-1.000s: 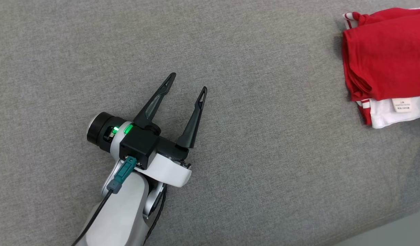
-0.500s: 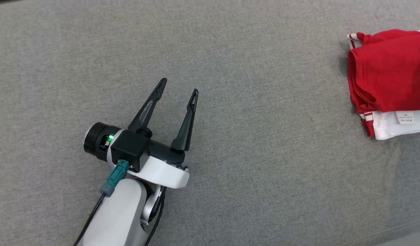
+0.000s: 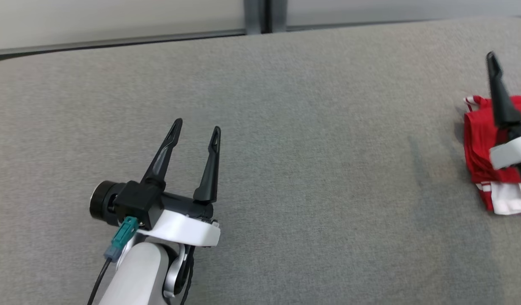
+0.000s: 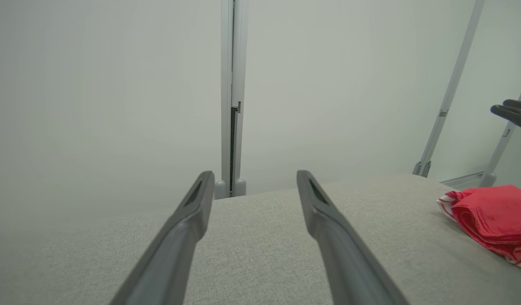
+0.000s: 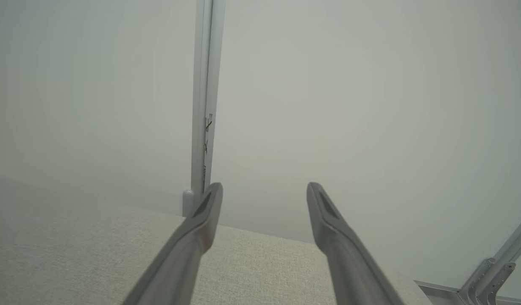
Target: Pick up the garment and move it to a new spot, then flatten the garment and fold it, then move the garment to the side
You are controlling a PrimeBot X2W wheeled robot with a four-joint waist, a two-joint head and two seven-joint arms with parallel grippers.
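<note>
The garment [image 3: 476, 140] lies folded at the far right of the desk [image 3: 328, 169], red layers on top and a white one with red striped trim at the near edge. It sits lower and closer to the right edge in my head view than a second ago, but the whole picture has shifted, so I put that down to the camera tilting up, not to the cloth moving. What is new is a dark finger [image 3: 500, 97] of the right gripper [image 5: 264, 189] crossing in front of the garment. Its fingers are spread and hold nothing. The left gripper [image 3: 196, 126] is well apart from the cloth, on the near left, fingers parted and empty too.

With the garment folded, off to the side and released, I judge the task is as good as done.

The desk has a grey woven cover with no wrinkles. Beyond its far edge stands a pale wall [image 3: 116, 17] with a grey upright post [image 3: 256, 15], and slanted metal struts [image 4: 451, 84] rise on the right.
</note>
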